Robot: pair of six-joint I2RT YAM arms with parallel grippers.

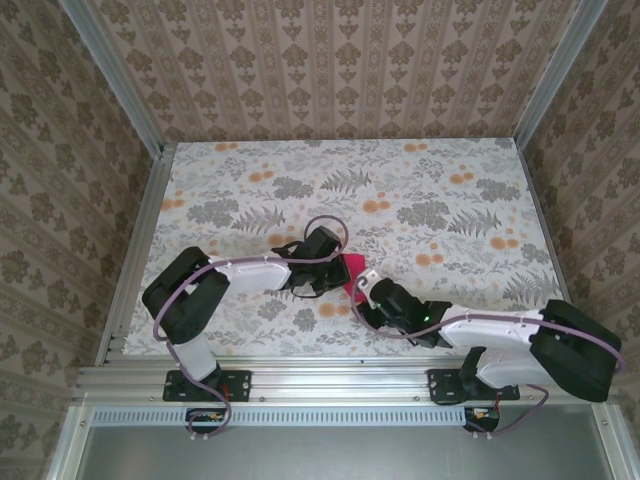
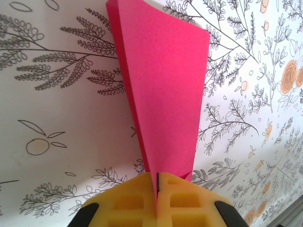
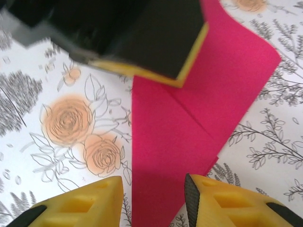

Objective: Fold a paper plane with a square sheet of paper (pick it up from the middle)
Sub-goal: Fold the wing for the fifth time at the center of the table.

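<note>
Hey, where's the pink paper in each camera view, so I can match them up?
Top external: paper near the middle of the tablecloth, a little toward the near edge.
Left wrist: fanning up from the shut left pincer to the top edge.
Right wrist: centre to upper right, running down between the open right pincer's fingers.
Shared landmark: the left pincer clamping the paper.

1 folded pink sheet of paper (image 2: 163, 94); 2 grippers: left gripper (image 2: 156, 183), right gripper (image 3: 154, 189); 1 floral tablecloth (image 1: 400, 180).
</note>
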